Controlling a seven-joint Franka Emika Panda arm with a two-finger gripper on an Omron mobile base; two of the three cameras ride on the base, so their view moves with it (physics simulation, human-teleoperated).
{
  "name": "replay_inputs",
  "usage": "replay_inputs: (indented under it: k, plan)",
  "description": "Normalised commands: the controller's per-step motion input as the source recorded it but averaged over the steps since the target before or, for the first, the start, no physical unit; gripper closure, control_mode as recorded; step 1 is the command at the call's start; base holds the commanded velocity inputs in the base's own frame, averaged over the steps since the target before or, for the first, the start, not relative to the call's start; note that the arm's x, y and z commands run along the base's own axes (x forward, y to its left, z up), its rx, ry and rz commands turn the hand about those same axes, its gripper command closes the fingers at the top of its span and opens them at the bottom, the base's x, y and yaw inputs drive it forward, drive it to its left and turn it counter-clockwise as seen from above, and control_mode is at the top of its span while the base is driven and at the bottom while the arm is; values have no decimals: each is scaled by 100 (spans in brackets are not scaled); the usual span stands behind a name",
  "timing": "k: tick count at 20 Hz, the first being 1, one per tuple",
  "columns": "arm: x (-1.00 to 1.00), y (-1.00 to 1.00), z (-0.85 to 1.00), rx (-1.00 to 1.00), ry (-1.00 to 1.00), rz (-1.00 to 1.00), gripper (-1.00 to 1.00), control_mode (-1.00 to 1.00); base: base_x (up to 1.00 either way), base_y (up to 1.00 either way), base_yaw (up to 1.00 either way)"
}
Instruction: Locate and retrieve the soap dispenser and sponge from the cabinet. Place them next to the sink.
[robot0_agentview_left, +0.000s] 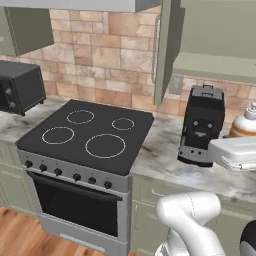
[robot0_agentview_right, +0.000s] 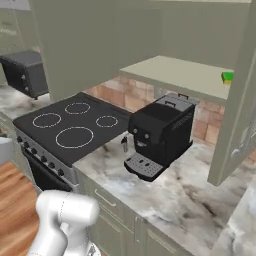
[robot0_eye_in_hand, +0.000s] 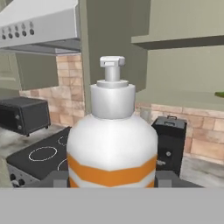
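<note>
The soap dispenser (robot0_eye_in_hand: 112, 144), white with orange bands and a white pump top, stands upright in the middle of the hand view. My gripper (robot0_eye_in_hand: 112, 180) is shut on its lower body, one dark fingertip (robot0_eye_in_hand: 56, 178) on each side. In the left base view the soap dispenser (robot0_agentview_left: 244, 125) shows at the right edge, held above the counter beside the coffee machine. The green sponge (robot0_agentview_right: 227, 77) lies on the inner shelf (robot0_agentview_right: 175, 72) of the open sage-green cabinet, near the shelf's right end. The sink is out of view.
A black coffee machine (robot0_agentview_left: 201, 125) stands on the marble counter (robot0_agentview_left: 160, 155) under the cabinet. The open cabinet door (robot0_agentview_left: 167, 47) juts out between stove and coffee machine. A black cooktop stove (robot0_agentview_left: 87, 132) is to the left, with a black microwave (robot0_agentview_left: 20, 85) beyond it.
</note>
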Motion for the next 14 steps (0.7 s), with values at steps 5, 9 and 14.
replay_inputs:
  k: [5,9,14]
  plan:
    - [0,0,0,0,0,0,100,100,22,16,41]
    - [0,0,0,0,0,0,100,100,23,19,41]
    - [0,0,0,0,0,0,100,100,26,27,40]
